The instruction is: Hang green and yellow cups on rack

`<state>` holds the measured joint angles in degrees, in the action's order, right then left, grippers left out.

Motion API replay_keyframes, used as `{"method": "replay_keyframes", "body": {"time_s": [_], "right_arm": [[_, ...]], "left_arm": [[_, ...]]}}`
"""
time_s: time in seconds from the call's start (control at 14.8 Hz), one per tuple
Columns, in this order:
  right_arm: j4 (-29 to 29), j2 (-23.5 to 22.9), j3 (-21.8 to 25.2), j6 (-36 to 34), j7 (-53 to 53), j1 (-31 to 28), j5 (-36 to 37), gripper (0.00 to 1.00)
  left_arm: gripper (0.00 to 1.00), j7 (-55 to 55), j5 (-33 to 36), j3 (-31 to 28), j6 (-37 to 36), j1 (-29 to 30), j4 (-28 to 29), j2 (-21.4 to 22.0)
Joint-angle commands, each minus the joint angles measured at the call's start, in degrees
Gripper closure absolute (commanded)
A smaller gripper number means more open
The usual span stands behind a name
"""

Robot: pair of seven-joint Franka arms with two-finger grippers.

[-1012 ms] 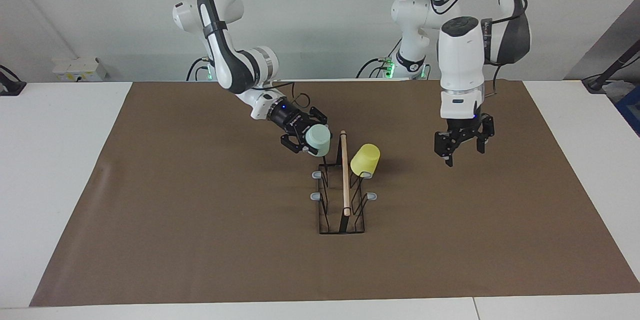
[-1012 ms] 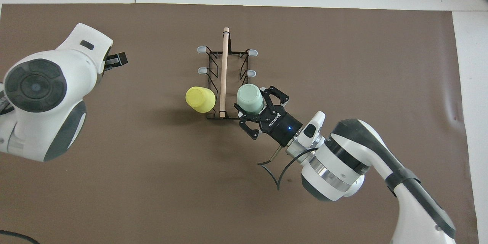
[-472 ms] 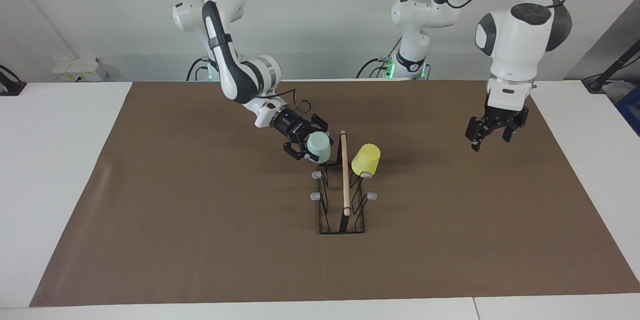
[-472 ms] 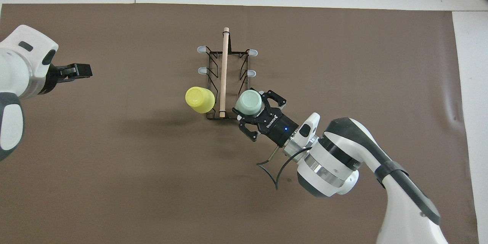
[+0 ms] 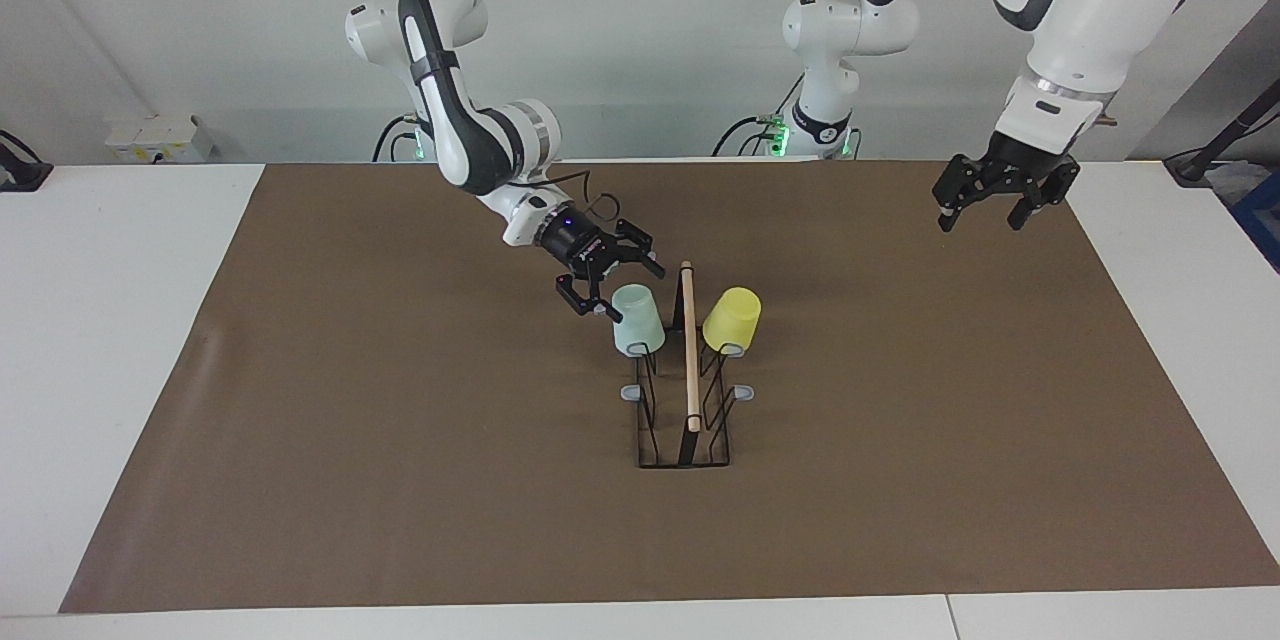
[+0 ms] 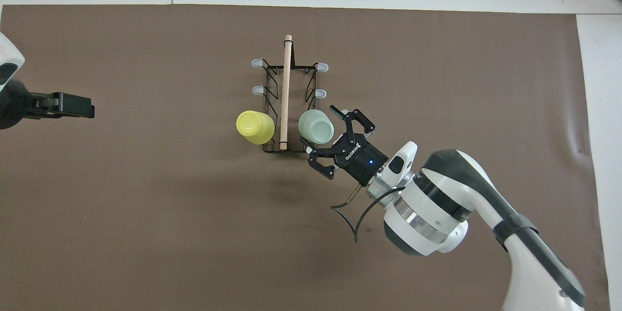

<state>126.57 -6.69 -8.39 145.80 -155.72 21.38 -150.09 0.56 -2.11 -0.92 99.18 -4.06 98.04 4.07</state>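
Note:
The black wire rack (image 5: 690, 420) with its wooden rod (image 6: 285, 87) stands mid-table. The mint green cup (image 5: 637, 320) hangs upside down on a prong at the rack's end nearer the robots, on the side toward the right arm; it also shows in the overhead view (image 6: 316, 126). The yellow cup (image 5: 731, 320) hangs tilted on the matching prong toward the left arm's end, seen from above too (image 6: 255, 127). My right gripper (image 5: 610, 287) is open beside the green cup, its fingers spread apart from it (image 6: 326, 132). My left gripper (image 5: 985, 213) is open and empty, raised.
Several grey-tipped prongs (image 6: 319, 93) farther from the robots are bare. A brown mat (image 5: 400, 420) covers the table. My left gripper hangs over the mat toward the left arm's end (image 6: 63, 105).
My right gripper opened and let go of the green cup, which now hangs lower on its prong. My left gripper rose and drew back toward its own end of the table.

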Motion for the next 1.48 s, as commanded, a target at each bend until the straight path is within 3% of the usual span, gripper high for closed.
{"method": "replay_keyframes", "body": {"time_s": [0.0,0.2,0.34,0.67,1.42], "right_arm": [[1.0,5.3,-0.4,6.7,-3.6,-0.5,-5.1,0.0],[0.2,6.4,-0.3,13.7,1.2,-3.0,10.2,0.0],[0.1,6.3,-0.4,14.0,3.1,-6.5,20.7,0.0],[-0.5,5.5,-0.3,13.3,6.0,-12.7,38.1,0.0],[-1.2,3.8,0.2,12.6,25.3,-24.8,86.8,0.0]], "left_arm": [[0.0,3.6,-0.4,0.2,-7.5,1.2,-6.8,-2.2],[0.0,4.1,1.0,0.5,-14.3,1.0,-13.9,-5.7],[0.0,4.2,2.3,0.8,-15.2,0.4,-14.2,-6.0],[0.0,3.6,2.0,1.0,-14.6,0.3,-7.8,-2.7],[0.0,4.2,2.0,1.0,-15.1,0.5,-6.0,-1.6]]}}
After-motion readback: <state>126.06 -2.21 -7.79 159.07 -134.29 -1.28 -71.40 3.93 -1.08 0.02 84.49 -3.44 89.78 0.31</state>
